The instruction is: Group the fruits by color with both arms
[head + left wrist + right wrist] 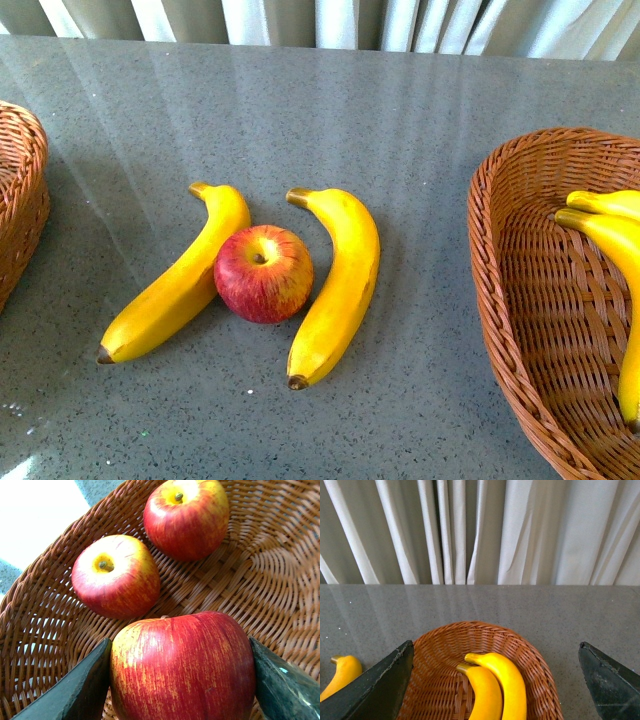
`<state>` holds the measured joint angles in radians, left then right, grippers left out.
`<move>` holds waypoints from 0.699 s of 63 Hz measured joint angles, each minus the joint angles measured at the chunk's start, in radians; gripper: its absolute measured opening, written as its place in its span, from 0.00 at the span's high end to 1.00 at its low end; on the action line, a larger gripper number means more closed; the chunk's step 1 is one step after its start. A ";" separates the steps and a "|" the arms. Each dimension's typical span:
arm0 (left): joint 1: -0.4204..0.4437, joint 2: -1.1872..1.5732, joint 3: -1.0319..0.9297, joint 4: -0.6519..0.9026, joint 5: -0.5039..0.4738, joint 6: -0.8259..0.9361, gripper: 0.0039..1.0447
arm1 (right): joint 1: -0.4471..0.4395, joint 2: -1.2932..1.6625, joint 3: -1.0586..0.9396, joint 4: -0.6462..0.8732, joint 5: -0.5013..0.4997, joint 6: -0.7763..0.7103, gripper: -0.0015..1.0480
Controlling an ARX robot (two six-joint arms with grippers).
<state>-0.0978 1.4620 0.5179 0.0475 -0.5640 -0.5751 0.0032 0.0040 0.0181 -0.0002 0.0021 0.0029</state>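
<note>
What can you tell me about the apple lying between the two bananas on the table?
The apple is round and glossy, red with fine yellow streaks, yellow around its stem hollow, which faces upward. It rests on the grey speckled table, wedged between the left banana and the right banana, seemingly touching both.

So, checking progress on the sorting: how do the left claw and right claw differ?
The left claw grips a red apple; the right claw is open and empty. The left claw is at the apple basket, two apples inside; the right claw at the banana basket, two bananas inside. Both face wicker baskets.
</note>
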 joint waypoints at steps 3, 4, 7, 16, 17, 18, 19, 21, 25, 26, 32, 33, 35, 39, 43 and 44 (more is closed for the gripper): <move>0.005 0.003 -0.006 0.005 0.003 -0.002 0.33 | 0.000 0.000 0.000 0.000 0.000 0.000 0.09; 0.005 0.003 -0.007 0.006 0.004 -0.004 0.32 | 0.000 0.000 0.000 0.000 0.000 0.000 0.09; 0.002 0.003 -0.009 0.006 0.007 -0.006 0.23 | 0.000 0.000 0.000 0.000 0.000 0.000 0.09; -0.036 0.000 -0.010 0.011 0.007 0.002 0.07 | 0.000 0.000 0.000 0.000 0.000 0.000 0.09; -0.046 -0.002 -0.010 0.014 0.008 0.005 0.09 | 0.000 0.000 0.000 0.000 0.000 0.000 0.09; -0.051 -0.003 -0.010 0.016 0.009 0.007 0.09 | 0.000 0.000 0.000 0.000 0.000 0.000 0.09; -0.063 -0.005 -0.010 0.019 0.010 0.010 0.09 | 0.000 0.000 0.000 0.000 0.000 0.000 0.09; -0.082 -0.010 -0.010 0.023 0.011 0.016 0.09 | 0.000 0.000 0.000 0.000 0.000 0.000 0.09; -0.141 -0.026 -0.009 0.038 0.016 0.041 0.09 | 0.000 0.000 0.000 0.000 0.000 0.000 0.09; -0.167 -0.029 -0.006 0.043 0.020 0.050 0.09 | 0.000 0.000 0.000 0.000 0.000 0.000 0.09; -0.309 -0.026 0.027 0.061 0.042 0.078 0.09 | 0.000 0.000 0.000 0.000 0.000 0.000 0.09; -0.330 -0.021 0.034 0.068 0.045 0.082 0.09 | 0.000 0.000 0.000 0.000 0.000 0.000 0.09; -0.370 -0.009 0.047 0.082 0.051 0.084 0.09 | 0.000 0.000 0.000 0.000 0.000 0.000 0.09; -0.436 0.023 0.071 0.107 0.060 0.089 0.09 | 0.000 0.000 0.000 0.000 0.000 0.000 0.09; -0.483 0.059 0.089 0.126 0.068 0.092 0.09 | 0.000 0.000 0.000 0.000 0.000 0.000 0.09; -0.496 0.071 0.095 0.132 0.068 0.094 0.09 | 0.000 0.000 0.000 0.000 0.000 0.000 0.09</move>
<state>-0.5941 1.5330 0.6125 0.1799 -0.4957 -0.4809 0.0032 0.0040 0.0181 -0.0002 0.0021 0.0029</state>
